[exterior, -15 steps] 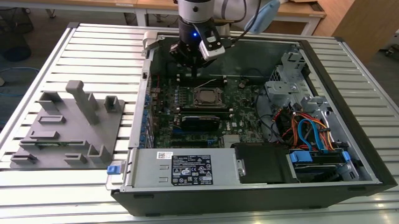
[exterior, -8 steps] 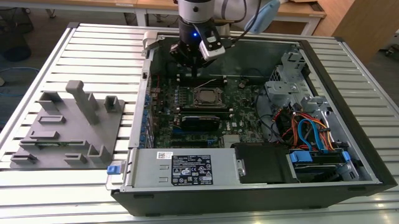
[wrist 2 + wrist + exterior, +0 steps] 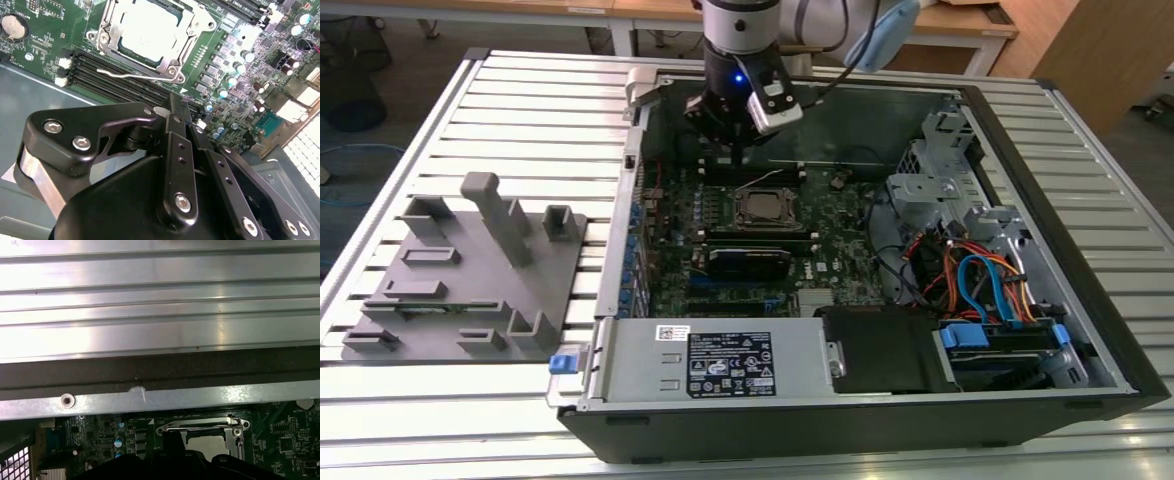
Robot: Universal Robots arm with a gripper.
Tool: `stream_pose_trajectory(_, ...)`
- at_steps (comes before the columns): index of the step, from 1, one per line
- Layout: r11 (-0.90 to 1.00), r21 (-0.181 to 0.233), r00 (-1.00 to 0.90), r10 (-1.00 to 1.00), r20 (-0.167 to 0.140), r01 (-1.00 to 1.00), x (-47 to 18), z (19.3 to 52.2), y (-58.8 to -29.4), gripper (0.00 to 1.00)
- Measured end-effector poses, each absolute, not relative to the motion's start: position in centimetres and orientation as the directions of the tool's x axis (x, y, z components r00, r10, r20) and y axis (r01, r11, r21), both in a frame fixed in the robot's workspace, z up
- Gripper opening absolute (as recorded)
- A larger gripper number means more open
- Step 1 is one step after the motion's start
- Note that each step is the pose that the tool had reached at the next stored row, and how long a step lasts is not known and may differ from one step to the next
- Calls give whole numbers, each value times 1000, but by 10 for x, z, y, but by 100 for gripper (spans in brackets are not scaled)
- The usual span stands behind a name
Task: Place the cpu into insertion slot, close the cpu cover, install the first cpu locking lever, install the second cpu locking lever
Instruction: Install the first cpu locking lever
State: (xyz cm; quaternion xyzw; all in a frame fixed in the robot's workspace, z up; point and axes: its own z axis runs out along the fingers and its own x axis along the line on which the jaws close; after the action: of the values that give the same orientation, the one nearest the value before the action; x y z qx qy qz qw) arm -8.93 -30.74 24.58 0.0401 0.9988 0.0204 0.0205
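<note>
Exterior view: gripper (image 3: 736,158) hangs upright beside the cpu cover (image 3: 765,208), fingers together.

Open computer case (image 3: 1107,330) lies on a slatted metal worktop (image 3: 520,90). Grey plastic fixture (image 3: 467,270) with upright posts sits just beside the case on the exterior view's left. Power supply (image 3: 714,362) with a white label is at the case's near edge. Orange and blue cables (image 3: 987,285) bunch near the drive cage (image 3: 947,150). Coin battery (image 3: 13,26) on the green board (image 3: 45,30).
</note>
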Motion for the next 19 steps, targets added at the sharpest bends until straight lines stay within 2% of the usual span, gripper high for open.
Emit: stream_pose_trajectory(19,996,48,-996,81,-39,79,-79,242,-307,10)
